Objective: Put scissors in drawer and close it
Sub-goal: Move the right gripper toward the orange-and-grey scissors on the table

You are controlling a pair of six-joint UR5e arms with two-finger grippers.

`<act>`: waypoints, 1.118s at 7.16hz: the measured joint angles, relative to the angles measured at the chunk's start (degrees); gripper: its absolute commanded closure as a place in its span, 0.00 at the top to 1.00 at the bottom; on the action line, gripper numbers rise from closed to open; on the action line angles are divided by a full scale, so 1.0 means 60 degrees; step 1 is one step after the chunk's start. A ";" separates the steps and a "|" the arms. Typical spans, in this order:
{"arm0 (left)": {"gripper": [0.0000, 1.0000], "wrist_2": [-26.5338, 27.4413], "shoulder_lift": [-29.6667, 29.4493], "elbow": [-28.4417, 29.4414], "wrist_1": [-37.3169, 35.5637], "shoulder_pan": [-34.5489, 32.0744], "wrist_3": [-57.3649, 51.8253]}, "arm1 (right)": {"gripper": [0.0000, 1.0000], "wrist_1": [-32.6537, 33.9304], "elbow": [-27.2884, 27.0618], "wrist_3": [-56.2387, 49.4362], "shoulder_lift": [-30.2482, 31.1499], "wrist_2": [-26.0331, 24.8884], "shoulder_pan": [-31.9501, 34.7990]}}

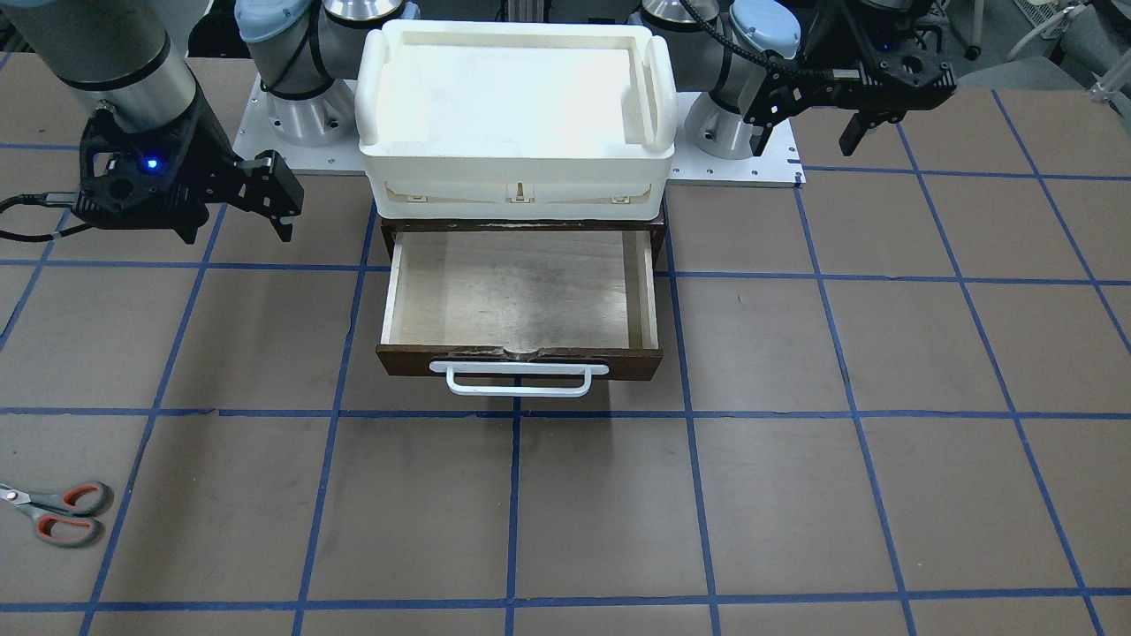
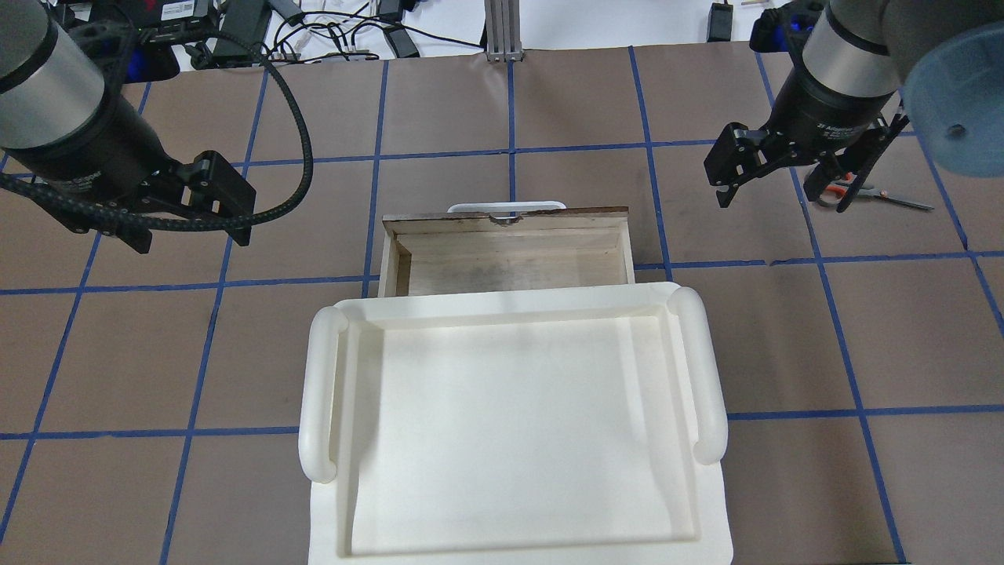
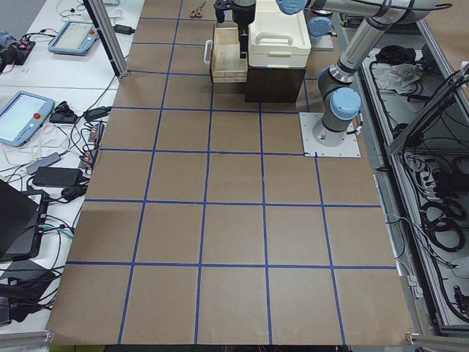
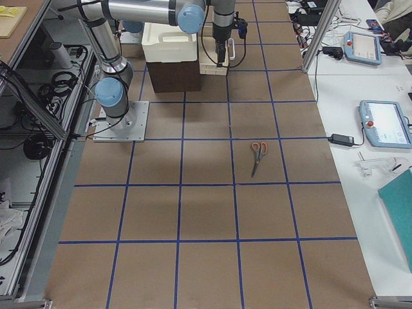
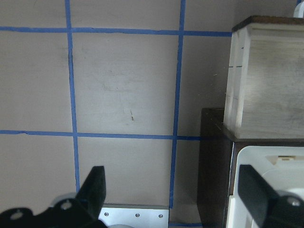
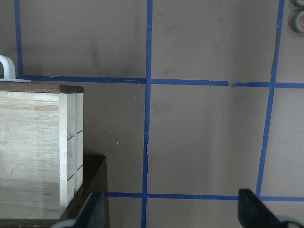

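Note:
The scissors (image 1: pixel 62 514), grey handles lined orange-red, lie flat on the table far to the robot's right, away from the drawer. They also show in the exterior right view (image 4: pixel 258 154) and partly behind the right gripper in the overhead view (image 2: pixel 878 196). The drawer (image 1: pixel 521 296) is pulled open and empty, with its white bar handle (image 1: pixel 519 378) at the front. My right gripper (image 1: pixel 234 228) is open and empty, hovering beside the drawer unit. My left gripper (image 1: pixel 804 128) is open and empty, hovering on the other side.
A cream-white plastic tray (image 1: pixel 517 190) sits on top of the dark brown cabinet (image 5: pixel 213 166) that holds the drawer. The brown table is marked with a blue tape grid. The arm bases stand on a metal plate (image 1: pixel 751 168) behind the cabinet.

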State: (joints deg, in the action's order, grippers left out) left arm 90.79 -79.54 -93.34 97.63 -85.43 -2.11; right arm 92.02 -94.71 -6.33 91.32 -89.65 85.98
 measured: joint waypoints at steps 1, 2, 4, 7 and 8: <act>1.00 0.0000 0.0000 0.0000 0.0002 0.0000 -0.0003 | 1.00 0.0012 -0.0004 -0.0004 -0.0013 0.0000 -0.0002; 1.00 0.0000 0.0000 0.0000 0.0002 0.0000 -0.0006 | 1.00 0.0039 -0.0004 -0.0013 -0.0029 0.0000 -0.0003; 1.00 0.0000 0.0004 0.0000 0.0002 0.0000 -0.0001 | 1.00 0.0067 -0.0003 -0.0047 -0.0028 -0.0003 -0.0016; 1.00 0.0000 0.0014 0.0000 0.0012 0.0000 0.0000 | 1.00 0.0554 0.0013 -0.2837 -0.0161 0.0045 -0.0347; 1.00 0.0000 0.0014 0.0000 0.0012 0.0000 0.0000 | 1.00 0.0778 0.0028 -0.4351 -0.0366 0.0091 -0.0767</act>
State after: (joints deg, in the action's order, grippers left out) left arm 90.79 -79.45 -93.34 97.70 -85.43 -2.11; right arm 96.69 -94.54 -32.44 89.12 -89.10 81.37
